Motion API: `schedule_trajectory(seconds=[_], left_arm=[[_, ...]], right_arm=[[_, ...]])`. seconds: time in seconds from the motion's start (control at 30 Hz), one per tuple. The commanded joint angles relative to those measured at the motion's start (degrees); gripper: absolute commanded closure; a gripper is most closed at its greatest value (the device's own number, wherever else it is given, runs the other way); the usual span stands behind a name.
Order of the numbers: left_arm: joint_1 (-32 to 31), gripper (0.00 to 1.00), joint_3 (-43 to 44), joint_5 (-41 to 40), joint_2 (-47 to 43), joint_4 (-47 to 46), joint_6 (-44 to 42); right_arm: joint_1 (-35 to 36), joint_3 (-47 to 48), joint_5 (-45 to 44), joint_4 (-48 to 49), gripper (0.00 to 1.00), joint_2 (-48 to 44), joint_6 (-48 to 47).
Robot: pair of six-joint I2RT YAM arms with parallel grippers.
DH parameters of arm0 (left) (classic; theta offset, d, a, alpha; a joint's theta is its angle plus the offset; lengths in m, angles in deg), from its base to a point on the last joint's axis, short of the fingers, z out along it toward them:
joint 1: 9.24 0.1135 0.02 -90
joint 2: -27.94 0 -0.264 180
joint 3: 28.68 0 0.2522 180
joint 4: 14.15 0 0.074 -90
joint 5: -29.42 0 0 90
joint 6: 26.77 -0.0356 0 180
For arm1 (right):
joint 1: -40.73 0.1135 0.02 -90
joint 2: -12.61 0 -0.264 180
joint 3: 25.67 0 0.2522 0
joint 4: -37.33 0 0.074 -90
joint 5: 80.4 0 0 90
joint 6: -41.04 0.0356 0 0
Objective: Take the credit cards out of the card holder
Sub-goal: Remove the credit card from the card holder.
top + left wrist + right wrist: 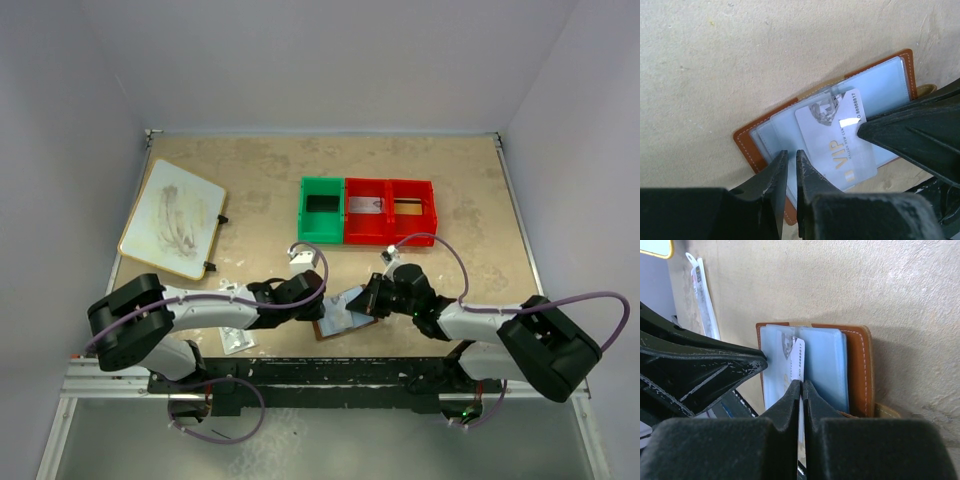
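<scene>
The brown card holder (335, 326) lies open on the table near the front edge, bluish-grey pockets up (890, 85). A silvery grey credit card (832, 145) marked VIP sticks partway out of a pocket. My right gripper (802, 383) is shut on that card's (794, 357) edge, over the holder (859, 365); its fingers (910, 135) show in the left wrist view. My left gripper (791, 156) is slightly open, its tips resting on the holder's inner pocket beside the card. In the top view both grippers (310, 298) (366, 298) meet over the holder. The golden tan card is hidden.
A green bin (322, 210) and red bins (390, 211) stand behind the grippers. A yellow-edged white board (172, 218) lies at the back left. A clear speckled packet (237, 340) lies left of the holder, also in the right wrist view (702, 295).
</scene>
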Motion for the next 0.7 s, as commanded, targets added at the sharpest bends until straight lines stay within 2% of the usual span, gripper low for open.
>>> schedule_trajectory(seconds=[0.0, 0.27, 0.43, 0.67], left_arm=[[-0.5, 0.88, -1.5, -2.5, -3.6, 3.2, -2.6], [-0.6, 0.78, -2.1, 1.3, -8.5, -3.3, -3.0], [-0.8, 0.74, -1.8, 6.2, -6.3, -10.6, -2.3], [-1.4, 0.74, -0.3, 5.9, 0.2, -10.0, -2.0]], right_arm=[[-0.4, -0.7, 0.1, -0.1, 0.96, -1.1, -1.2], [-0.4, -2.3, 1.8, 5.5, 0.95, 2.5, 0.8], [-0.4, -1.9, 1.8, 6.6, 0.95, 4.4, 1.2], [-0.5, -1.9, 0.7, 5.7, 0.95, 3.9, 1.8]])
